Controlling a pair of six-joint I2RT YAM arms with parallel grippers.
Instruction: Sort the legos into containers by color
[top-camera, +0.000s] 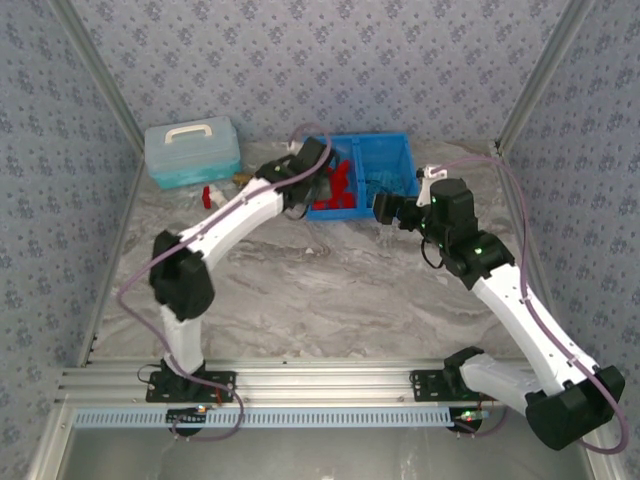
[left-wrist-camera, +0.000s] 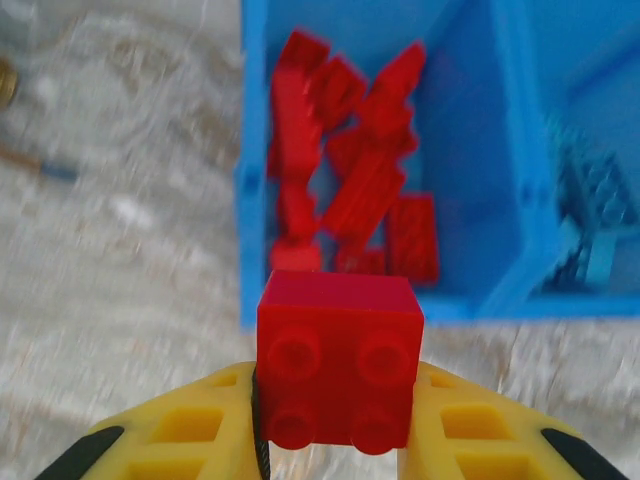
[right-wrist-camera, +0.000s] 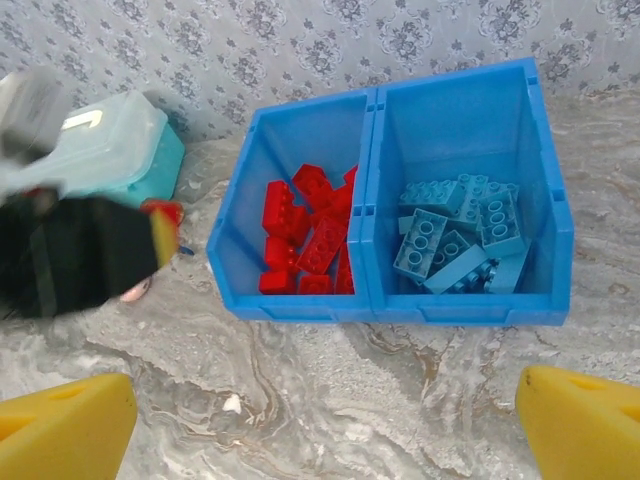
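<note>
The left end effector (left-wrist-camera: 335, 420) is clamped on a single lego (left-wrist-camera: 340, 330), a bright red, squarish brick whose face shows four round studs, held just short of the near wall of the blue bin (right-wrist-camera: 395, 305). Inside, the left compartment holds a jumbled heap of red legos (right-wrist-camera: 310, 240) and the right compartment holds light blue legos (right-wrist-camera: 455, 235), some short and some long. The right end effector (right-wrist-camera: 325, 440) has its yellow fingers spread wide apart and holds nothing, facing the bin from the front. The surface (right-wrist-camera: 300, 400) is grey-white marble with brownish veins. A pale teal lidded box (top-camera: 192, 150) with a white handle sits left of the bin, and blue-grey floral wallpaper (top-camera: 330, 60) covers the walls.
</note>
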